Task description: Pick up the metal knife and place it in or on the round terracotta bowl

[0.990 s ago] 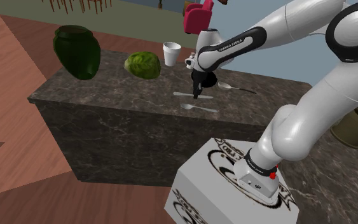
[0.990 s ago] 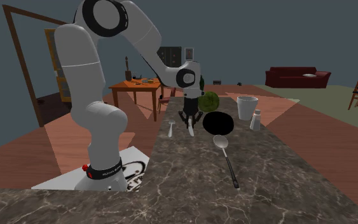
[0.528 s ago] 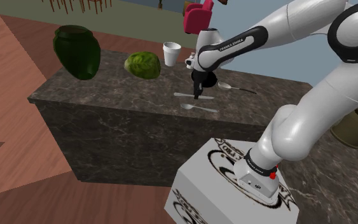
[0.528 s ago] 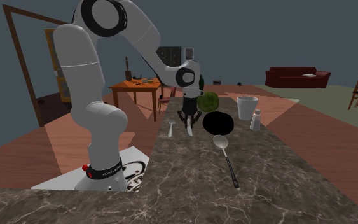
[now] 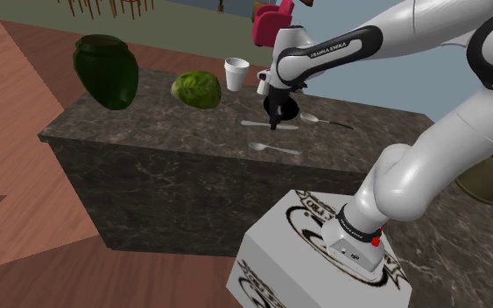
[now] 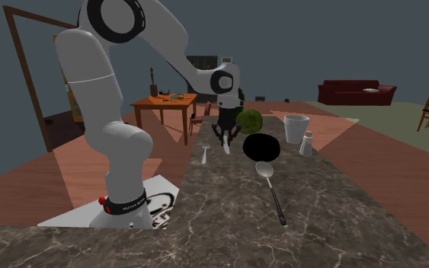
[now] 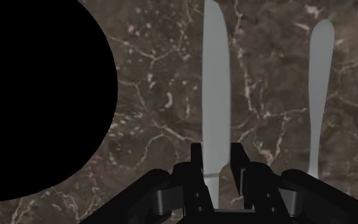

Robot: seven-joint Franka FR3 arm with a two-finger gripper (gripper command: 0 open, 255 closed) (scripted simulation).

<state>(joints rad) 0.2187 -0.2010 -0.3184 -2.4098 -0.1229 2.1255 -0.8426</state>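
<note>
- The grey, long-bladed metal knife (image 7: 213, 83) runs lengthwise between the fingers of the all-black two-finger gripper (image 7: 217, 153), which is closed on it near its middle. The rest of the blade stretches straight ahead of the claw over the dark veined marble counter (image 6: 228, 221).
- In the second exterior view the knife hangs at the fingertips. A small grey spoon (image 6: 206, 154) lies on the counter just to that view's left, parallel to the knife and apart from it.
- Whether the knife touches the counter or sits just above it cannot be told.
- On that view's right of the gripper, near it but apart, sits the round bowl (image 6: 260, 146). It is drawn flat black, so its rim and inside cannot be made out.
- In the wrist view the bowl is cut off at the edge, the far end of the knife runs out of the picture, and its other end is hidden behind the hand.
- A green round lumpy thing (image 6: 251, 120) stands behind the bowl, its lower part covered by it.
- A long grey spoon (image 6: 264, 169) lies in front of the bowl.
- Further right stand a white cup (image 6: 296, 129) and a small pale shaker (image 6: 306, 143), side by side.
</note>
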